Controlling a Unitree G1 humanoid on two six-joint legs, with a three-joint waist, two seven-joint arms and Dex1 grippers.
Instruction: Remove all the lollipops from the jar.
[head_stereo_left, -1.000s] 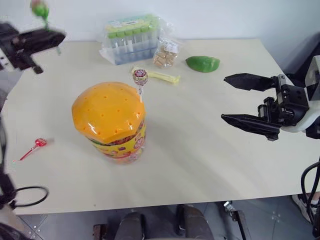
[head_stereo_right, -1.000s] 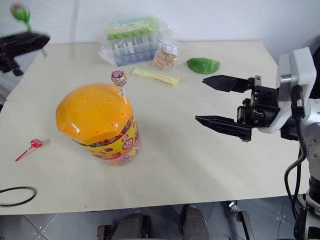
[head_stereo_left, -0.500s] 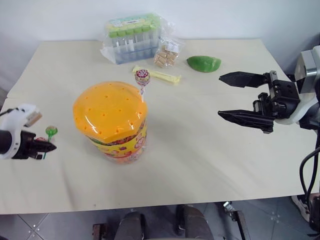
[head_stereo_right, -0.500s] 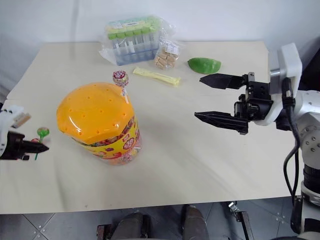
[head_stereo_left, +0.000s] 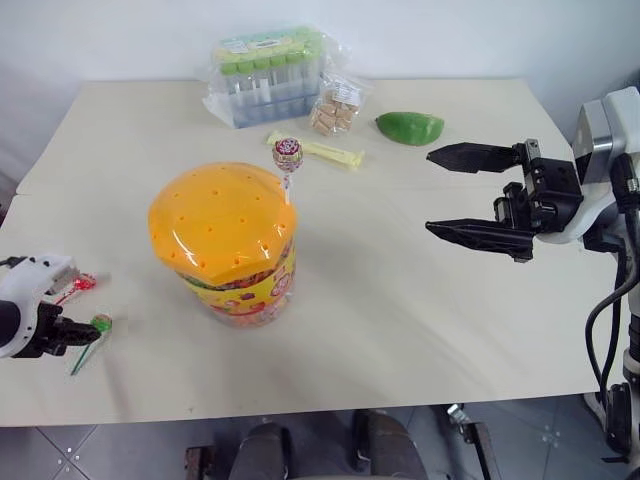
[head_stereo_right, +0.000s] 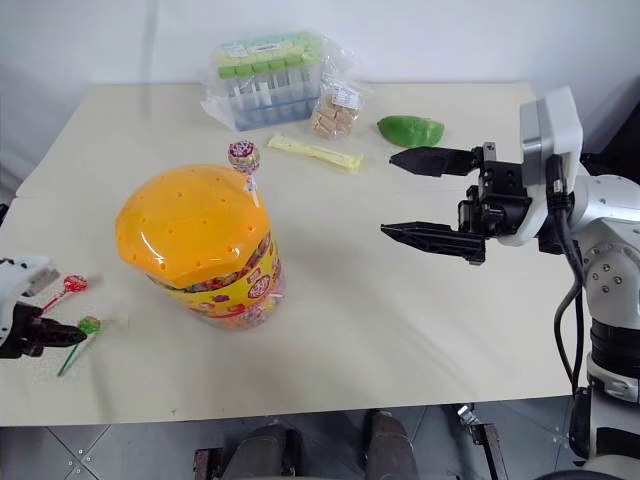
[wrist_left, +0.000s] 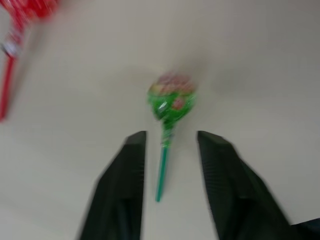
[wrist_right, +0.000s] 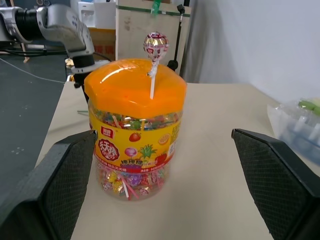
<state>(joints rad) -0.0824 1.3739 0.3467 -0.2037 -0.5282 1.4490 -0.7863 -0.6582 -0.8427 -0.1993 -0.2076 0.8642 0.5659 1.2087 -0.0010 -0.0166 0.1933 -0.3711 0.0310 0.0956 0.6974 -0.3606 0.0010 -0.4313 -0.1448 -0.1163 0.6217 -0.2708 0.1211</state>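
Note:
The jar (head_stereo_left: 228, 250), a clear tub with a holed orange lid, stands left of the table's middle. A pinkish-brown lollipop (head_stereo_left: 287, 154) on a white stick stands upright in the lid. Near the table's left front edge, the green lollipop (wrist_left: 171, 100) lies on the table, with the red lollipop (head_stereo_left: 82, 283) a little behind it. My left gripper (wrist_left: 170, 136) is low over the green one and open. Its fingers straddle the green stick with a gap on each side. My right gripper (head_stereo_left: 430, 190) hovers open, right of the jar and pointing at it, with nothing between its fingers.
At the back of the table lie a bag of green-capped tubes (head_stereo_left: 265, 72), a small packet of biscuits (head_stereo_left: 334, 105), a long pale yellow packet (head_stereo_left: 328, 152) and a green object (head_stereo_left: 408, 127). The table's front edge (head_stereo_left: 300, 405) runs well in front of the jar.
My left gripper came down from high at the back left to the table's left front with the green lollipop. It then opened, and the lollipop now lies on the table. The right gripper stayed put.

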